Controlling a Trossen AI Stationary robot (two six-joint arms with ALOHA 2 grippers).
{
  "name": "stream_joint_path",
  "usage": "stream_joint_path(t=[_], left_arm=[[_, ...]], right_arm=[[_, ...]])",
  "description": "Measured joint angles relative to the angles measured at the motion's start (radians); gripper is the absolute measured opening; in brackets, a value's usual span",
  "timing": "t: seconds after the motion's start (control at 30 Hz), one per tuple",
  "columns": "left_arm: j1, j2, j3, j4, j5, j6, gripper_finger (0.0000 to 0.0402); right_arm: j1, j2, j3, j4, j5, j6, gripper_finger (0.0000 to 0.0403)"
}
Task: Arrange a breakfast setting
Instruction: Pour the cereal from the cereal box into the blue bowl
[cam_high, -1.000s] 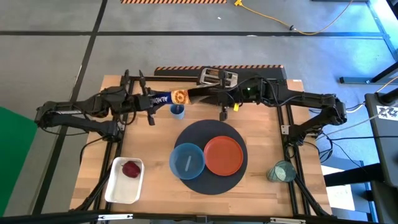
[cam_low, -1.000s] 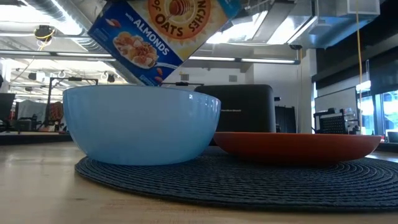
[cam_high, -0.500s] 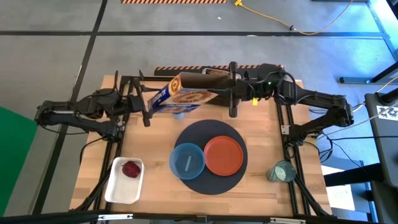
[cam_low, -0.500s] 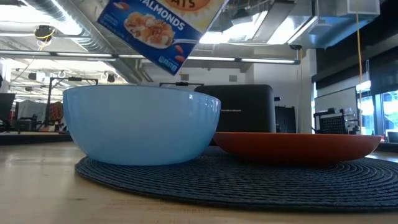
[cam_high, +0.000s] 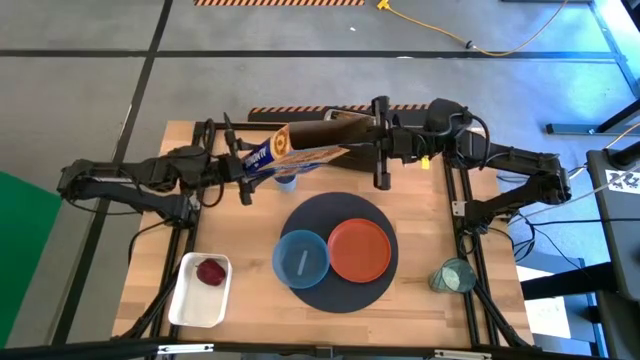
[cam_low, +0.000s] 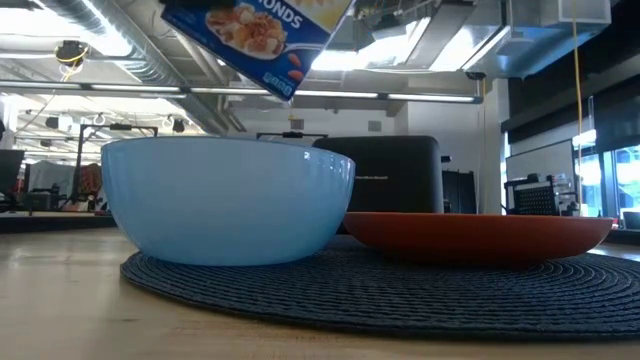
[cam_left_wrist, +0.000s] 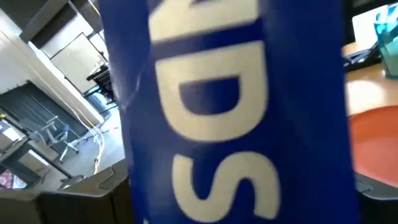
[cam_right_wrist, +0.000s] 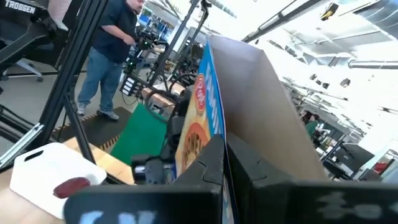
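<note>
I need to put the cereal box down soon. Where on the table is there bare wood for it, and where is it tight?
Bare wood lies between the white tray and the dark placemat, and between the placemat and the teal glass. The back edge is crowded: the right arm holds the cereal box there, above a small blue cup.

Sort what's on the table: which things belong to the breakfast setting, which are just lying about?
Belongs: placemat, blue bowl, orange plate, teal glass, red fruit, cereal box held by the right gripper.
Lying about: white tray, black toaster.
</note>
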Motion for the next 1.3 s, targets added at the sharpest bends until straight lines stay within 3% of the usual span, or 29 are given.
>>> stream_joint_path(t=[0.5, 0.7, 0.83, 1.03, 1.17, 1.3], left_arm=[[0.0, -0.001, 0.0, 0.02, 0.011, 0.002, 0.021], [0.019, 0.033, 0.0, 0.063, 0.013, 0.0, 0.0215], [0.043, 0.069, -0.001, 0.067, 0.07, -0.004, 0.0233], [0.066, 0.105, -0.001, 0.104, 0.067, 0.015, 0.0242], [0.069, 0.107, -0.001, 0.108, 0.078, 0.031, 0.0194], [0.068, 0.102, -0.001, 0.116, 0.084, 0.029, 0.0133]], right_arm=[[0.0, 0.02, -0.032, 0.027, -0.029, -0.004, 0.0], [0.0, 0.019, -0.032, 0.115, -0.091, -0.004, 0.0], [0.001, 0.016, -0.031, 0.17, -0.14, 0.019, 0.0], [0.001, 0.018, -0.031, 0.163, -0.143, 0.023, 0.0], [0.001, 0.018, -0.031, 0.149, -0.127, 0.028, 0.0], [0.001, 0.018, -0.031, 0.1, -0.017, 0.025, 0.0]])
